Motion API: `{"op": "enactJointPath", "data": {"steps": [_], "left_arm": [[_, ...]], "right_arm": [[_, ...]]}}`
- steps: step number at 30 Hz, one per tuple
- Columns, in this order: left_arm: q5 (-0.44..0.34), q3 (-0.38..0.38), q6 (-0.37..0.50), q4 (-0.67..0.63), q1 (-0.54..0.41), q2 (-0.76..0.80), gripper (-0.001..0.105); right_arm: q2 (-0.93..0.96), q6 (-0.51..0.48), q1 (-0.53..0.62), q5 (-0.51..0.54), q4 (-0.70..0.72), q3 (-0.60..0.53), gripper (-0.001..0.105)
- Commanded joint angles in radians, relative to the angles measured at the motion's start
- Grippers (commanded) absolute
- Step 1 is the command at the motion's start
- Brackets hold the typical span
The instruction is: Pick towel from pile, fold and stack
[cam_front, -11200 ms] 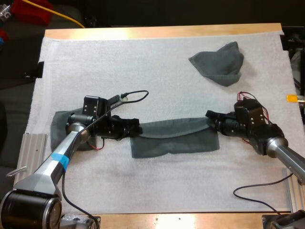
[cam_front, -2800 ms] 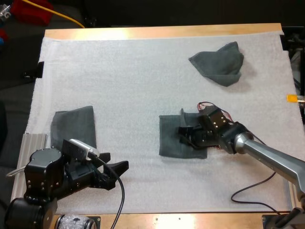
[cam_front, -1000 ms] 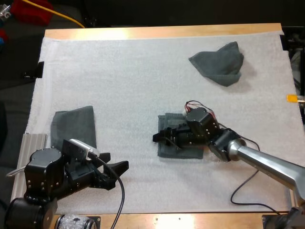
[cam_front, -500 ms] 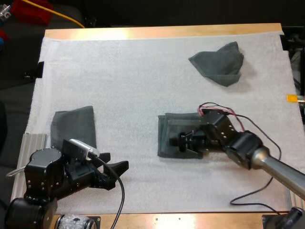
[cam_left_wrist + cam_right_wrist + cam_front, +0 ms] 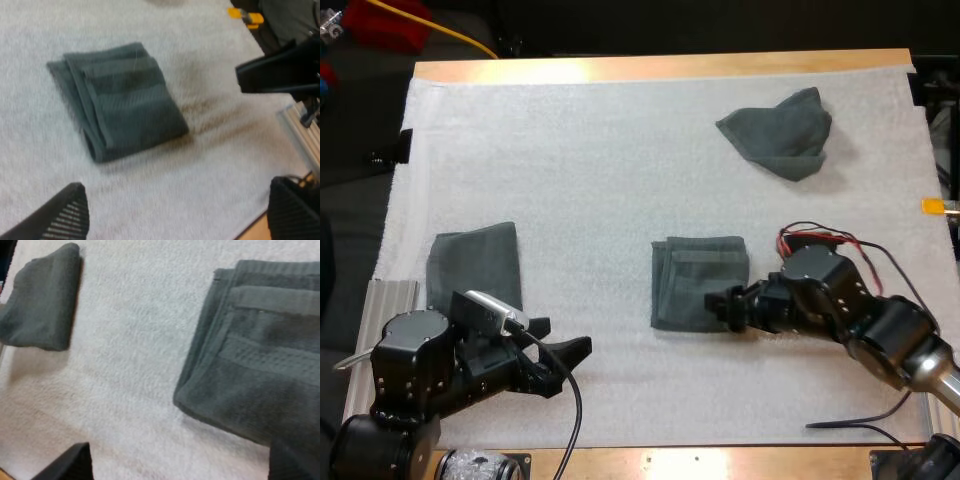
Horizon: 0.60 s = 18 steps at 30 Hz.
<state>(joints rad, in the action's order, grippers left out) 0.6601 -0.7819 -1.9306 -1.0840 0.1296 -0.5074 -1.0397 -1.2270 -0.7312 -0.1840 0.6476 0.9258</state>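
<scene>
Folded towel (image 5: 698,283) lies flat and let go: right gripper (image 5: 720,303) has backed off to its near-right corner, fingers spread, empty. Fold looks done, and the stack (image 5: 475,265) well to its left comes next. Left gripper (image 5: 563,340) idles near-left, fingers apart.

Left tool (image 5: 560,340), right tool (image 5: 723,303), both spread

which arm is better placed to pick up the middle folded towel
Right, probably: the right gripper is open at the edge of the folded towel, while the left gripper sits off near the mat's front edge.
</scene>
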Motion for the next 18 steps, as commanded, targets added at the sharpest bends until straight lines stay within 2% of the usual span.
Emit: {"op": "enactJointPath", "data": {"steps": [1,8,18], "left_arm": [[0.001,-0.006,0.006,0.023,-0.001,0.006,0.071],[-0.01,-0.006,-0.001,0.094,-0.001,-0.048,0.071],[-0.005,-0.006,-0.001,0.225,-0.001,-0.279,0.071]], "right_arm": [[0.019,-0.018,-0.002,0.009,0.027,0.006,0.069],[0.08,-0.033,-0.002,0.027,0.085,0.006,0.069],[0.099,-0.033,-0.002,0.027,0.088,0.006,0.069]]}}
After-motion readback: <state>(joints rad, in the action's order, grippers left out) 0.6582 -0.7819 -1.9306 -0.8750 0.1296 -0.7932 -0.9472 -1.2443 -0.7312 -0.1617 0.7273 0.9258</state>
